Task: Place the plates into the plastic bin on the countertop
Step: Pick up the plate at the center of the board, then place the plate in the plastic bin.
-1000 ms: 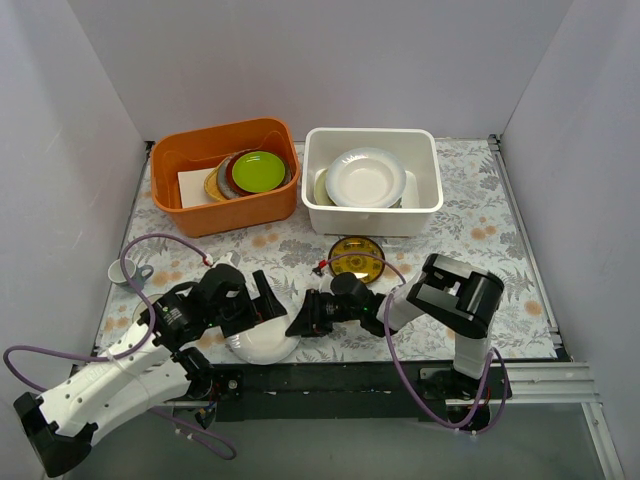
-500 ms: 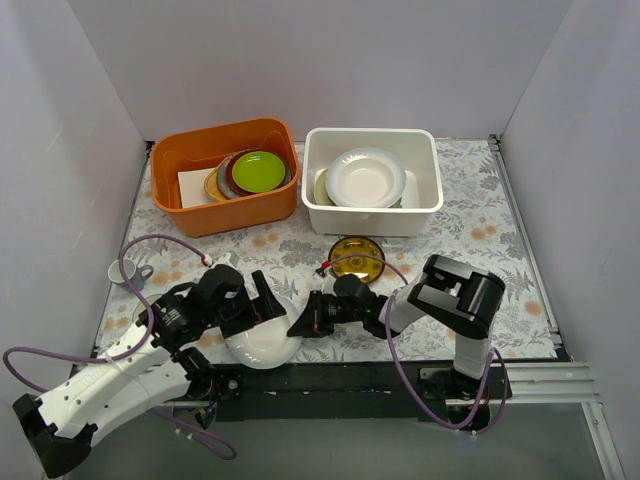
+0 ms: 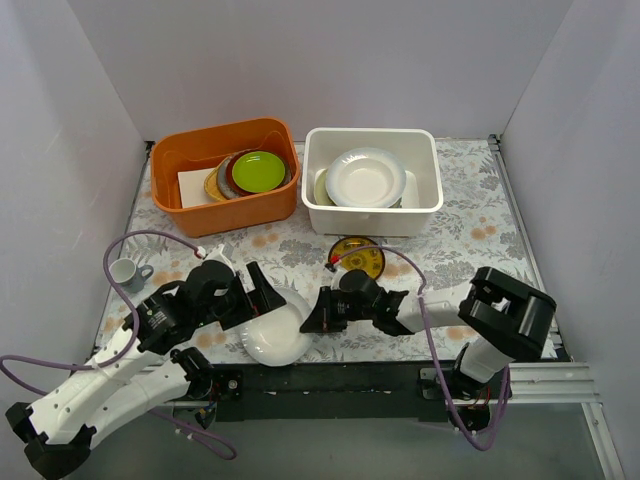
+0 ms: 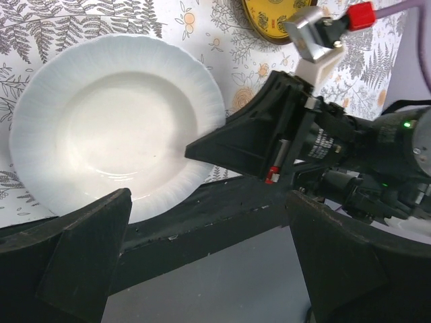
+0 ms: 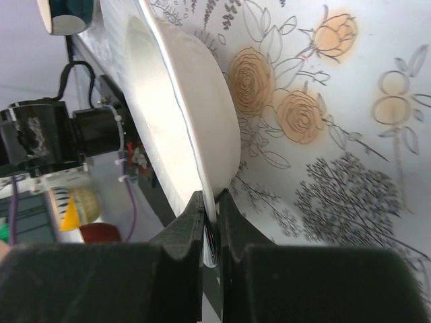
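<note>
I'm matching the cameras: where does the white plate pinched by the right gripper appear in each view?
Top external: white plate at bottom centre, by the near edge.
Left wrist: fills the upper left.
Right wrist: edge-on, upper left to centre.
Shared landmark: the right gripper clamped on its rim.

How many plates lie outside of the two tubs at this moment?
2. The white plate is at the near edge of the countertop, its rim pinched by the right fingers; the small yellow-and-dark plate lies just before the white bin. Others may be hidden from view.
</note>
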Robot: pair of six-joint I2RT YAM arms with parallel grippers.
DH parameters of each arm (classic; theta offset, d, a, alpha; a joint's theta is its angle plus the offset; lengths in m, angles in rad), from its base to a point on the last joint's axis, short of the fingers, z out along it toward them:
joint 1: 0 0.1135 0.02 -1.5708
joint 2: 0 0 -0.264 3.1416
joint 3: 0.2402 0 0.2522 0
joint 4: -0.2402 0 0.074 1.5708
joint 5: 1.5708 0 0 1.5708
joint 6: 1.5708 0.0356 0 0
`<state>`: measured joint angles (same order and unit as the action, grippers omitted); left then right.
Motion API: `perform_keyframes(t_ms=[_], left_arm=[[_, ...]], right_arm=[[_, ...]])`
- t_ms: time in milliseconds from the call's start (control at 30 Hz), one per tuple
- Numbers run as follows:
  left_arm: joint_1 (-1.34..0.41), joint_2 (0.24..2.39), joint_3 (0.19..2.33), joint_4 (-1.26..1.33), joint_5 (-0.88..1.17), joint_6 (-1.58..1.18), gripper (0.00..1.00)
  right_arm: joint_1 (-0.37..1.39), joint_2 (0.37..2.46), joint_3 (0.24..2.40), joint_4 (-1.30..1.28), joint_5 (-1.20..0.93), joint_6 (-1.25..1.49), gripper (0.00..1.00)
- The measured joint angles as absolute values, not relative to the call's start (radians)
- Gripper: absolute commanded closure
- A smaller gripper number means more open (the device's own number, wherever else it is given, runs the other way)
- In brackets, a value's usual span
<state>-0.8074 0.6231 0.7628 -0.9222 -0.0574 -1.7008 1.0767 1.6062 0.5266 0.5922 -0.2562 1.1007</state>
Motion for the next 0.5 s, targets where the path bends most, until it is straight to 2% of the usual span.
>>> perform_keyframes(t_ms=[500], left_arm=[[-0.807,0.631,0.748,-0.905,-0.06,-1.691,0.02]], right_arm=[[1.061,1.248,0.557,0.08,-0.038,0.897,0.99]])
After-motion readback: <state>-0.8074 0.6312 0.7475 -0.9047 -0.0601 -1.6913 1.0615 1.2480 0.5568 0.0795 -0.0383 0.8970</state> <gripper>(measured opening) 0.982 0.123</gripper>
